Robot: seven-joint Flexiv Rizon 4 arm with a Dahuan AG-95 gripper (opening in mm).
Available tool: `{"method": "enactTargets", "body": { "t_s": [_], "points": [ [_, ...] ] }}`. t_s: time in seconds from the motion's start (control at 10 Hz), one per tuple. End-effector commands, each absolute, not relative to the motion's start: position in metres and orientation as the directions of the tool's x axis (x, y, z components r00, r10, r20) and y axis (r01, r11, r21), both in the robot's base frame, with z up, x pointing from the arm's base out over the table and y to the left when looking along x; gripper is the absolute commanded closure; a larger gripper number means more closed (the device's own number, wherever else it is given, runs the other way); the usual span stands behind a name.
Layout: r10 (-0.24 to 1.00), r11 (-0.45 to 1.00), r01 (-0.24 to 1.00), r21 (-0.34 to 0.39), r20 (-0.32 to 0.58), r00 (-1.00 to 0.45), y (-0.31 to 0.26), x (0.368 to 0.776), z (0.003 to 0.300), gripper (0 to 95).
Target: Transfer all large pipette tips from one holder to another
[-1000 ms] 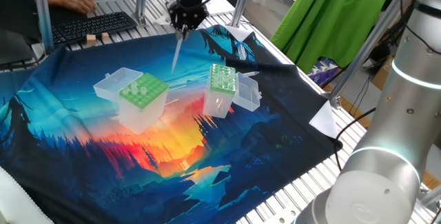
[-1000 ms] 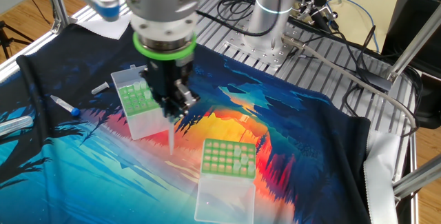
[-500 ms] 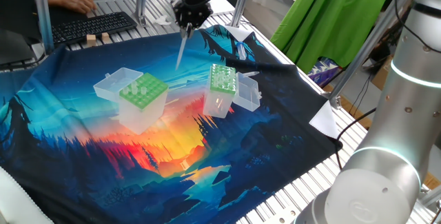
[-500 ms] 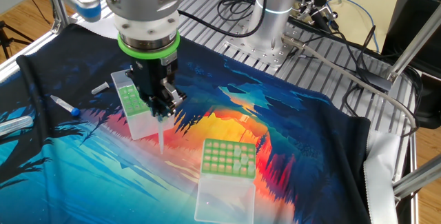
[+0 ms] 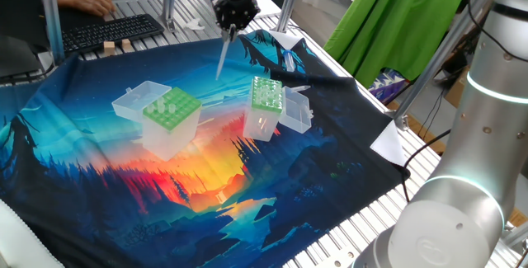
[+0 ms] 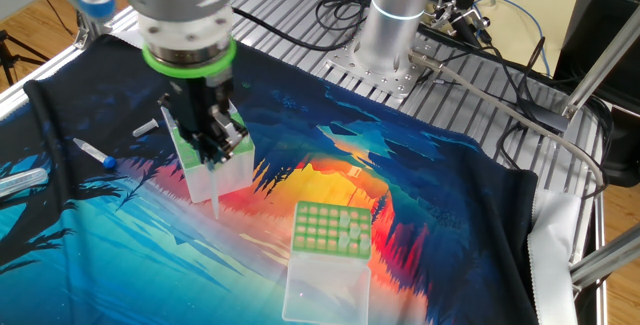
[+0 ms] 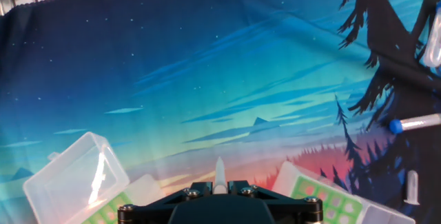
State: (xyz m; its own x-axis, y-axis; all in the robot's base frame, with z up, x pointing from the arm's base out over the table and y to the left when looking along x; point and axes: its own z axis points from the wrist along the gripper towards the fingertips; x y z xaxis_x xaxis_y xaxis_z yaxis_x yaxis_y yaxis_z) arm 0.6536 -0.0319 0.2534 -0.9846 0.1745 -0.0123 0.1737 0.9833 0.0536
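One large pipette tip (image 5: 223, 58) hung pinched by its wide end in the gripper (image 5: 230, 25); light, slick and bendable, it probably needed gentle handling.

We see the gripper (image 5: 230, 25) high above the printed cloth (image 5: 124, 185) on the table, jaws closed on a large pipette tip (image 5: 223, 57) that hangs down. Below stand the light-green holder (image 5: 171, 118) with its lid open and, apart, the narrower darker-green box (image 5: 266, 105). A keyboard (image 5: 111, 31) lies behind.
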Motion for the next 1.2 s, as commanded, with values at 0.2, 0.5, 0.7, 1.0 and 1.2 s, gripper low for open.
{"method": "enactTargets", "body": {
  "t_s": [0.2,0.5,0.7,1.0,1.2],
  "points": [
    [0.171,0.983,0.171,0.062,-0.004,-0.985,-0.0318,0.6520,0.2532,95.0],
    [0.201,0.978,0.200,0.058,-0.009,-0.980,-0.0318,0.6520,0.2532,95.0],
    [0.240,0.971,0.239,0.029,-0.011,-0.971,-0.0318,0.6520,0.2532,95.0],
    [0.309,0.951,0.309,0.025,-0.003,-0.951,-0.0318,0.6520,0.2532,95.0],
    [0.341,0.940,0.341,0.022,-0.009,-0.940,-0.0318,0.6520,0.2532,95.0]
  ]
}}
